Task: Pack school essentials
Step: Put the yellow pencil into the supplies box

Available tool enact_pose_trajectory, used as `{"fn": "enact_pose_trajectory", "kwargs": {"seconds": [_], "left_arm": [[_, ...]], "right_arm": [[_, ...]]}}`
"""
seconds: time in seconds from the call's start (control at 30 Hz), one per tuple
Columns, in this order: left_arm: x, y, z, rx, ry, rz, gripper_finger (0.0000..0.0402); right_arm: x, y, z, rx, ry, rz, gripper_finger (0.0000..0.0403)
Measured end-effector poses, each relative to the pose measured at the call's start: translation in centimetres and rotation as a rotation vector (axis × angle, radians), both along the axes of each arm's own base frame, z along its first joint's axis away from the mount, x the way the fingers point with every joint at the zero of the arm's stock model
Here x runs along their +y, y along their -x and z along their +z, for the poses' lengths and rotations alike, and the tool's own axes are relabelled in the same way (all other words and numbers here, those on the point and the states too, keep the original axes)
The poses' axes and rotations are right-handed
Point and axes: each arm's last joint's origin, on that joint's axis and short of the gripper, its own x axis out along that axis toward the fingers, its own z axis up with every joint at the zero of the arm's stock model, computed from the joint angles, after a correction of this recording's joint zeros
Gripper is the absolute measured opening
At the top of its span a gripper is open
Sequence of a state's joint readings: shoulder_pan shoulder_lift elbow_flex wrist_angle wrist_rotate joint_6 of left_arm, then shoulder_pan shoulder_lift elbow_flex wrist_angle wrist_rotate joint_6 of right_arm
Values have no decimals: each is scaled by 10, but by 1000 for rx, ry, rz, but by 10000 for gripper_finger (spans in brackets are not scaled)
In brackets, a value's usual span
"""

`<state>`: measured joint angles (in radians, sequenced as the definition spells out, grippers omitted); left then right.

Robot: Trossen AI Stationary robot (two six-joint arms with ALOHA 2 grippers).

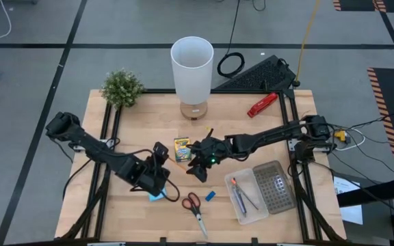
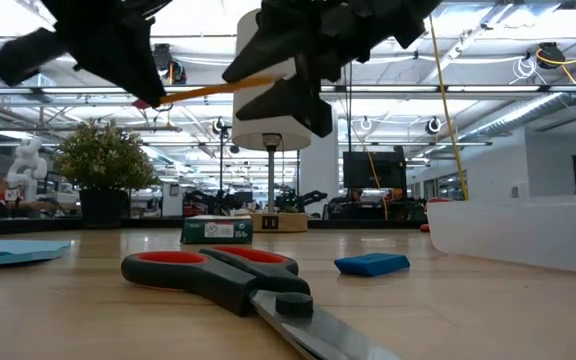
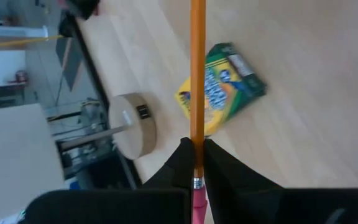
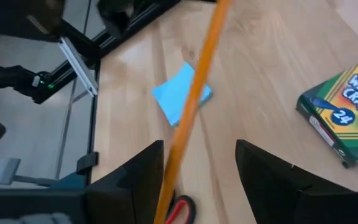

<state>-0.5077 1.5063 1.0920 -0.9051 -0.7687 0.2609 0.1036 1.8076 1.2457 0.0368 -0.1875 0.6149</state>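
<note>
Orange pencil [image 3: 197, 74] is off the table, pinched at its eraser end; crayon box [image 1: 181, 148] flat at its 12 o'clock, red-handled scissors [image 1: 195, 207] at 6.

we see even overhead light on the table [image 1: 142, 109], bright ceiling strips glaring behind backlit silhouetted arms in the low view, scissors [image 2: 230, 281] softly blurred up close, wrist views hazy

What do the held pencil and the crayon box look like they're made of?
The pencil, clamped in the left gripper, looks like orange-painted wood with a metal ferrule and pink eraser. The crayon box looks like printed cardboard, with creased edges and a slightly glossy surface.
</note>
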Motion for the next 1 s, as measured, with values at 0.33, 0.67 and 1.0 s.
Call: {"fn": "enact_pose_trajectory", "kwargs": {"seconds": [0.33,0.67,1.0], "left_arm": [[2,-4,1,-25,-26,-6,21],[2,-5,2,-11,-42,-32,21],[0,-8,3,-43,-13,-37,77]], "right_arm": [[0,0,-1,-2,23,-4,124],[0,0,-1,-5,62,7,40],[-1,0,-1,-15,107,-16,22]]}}
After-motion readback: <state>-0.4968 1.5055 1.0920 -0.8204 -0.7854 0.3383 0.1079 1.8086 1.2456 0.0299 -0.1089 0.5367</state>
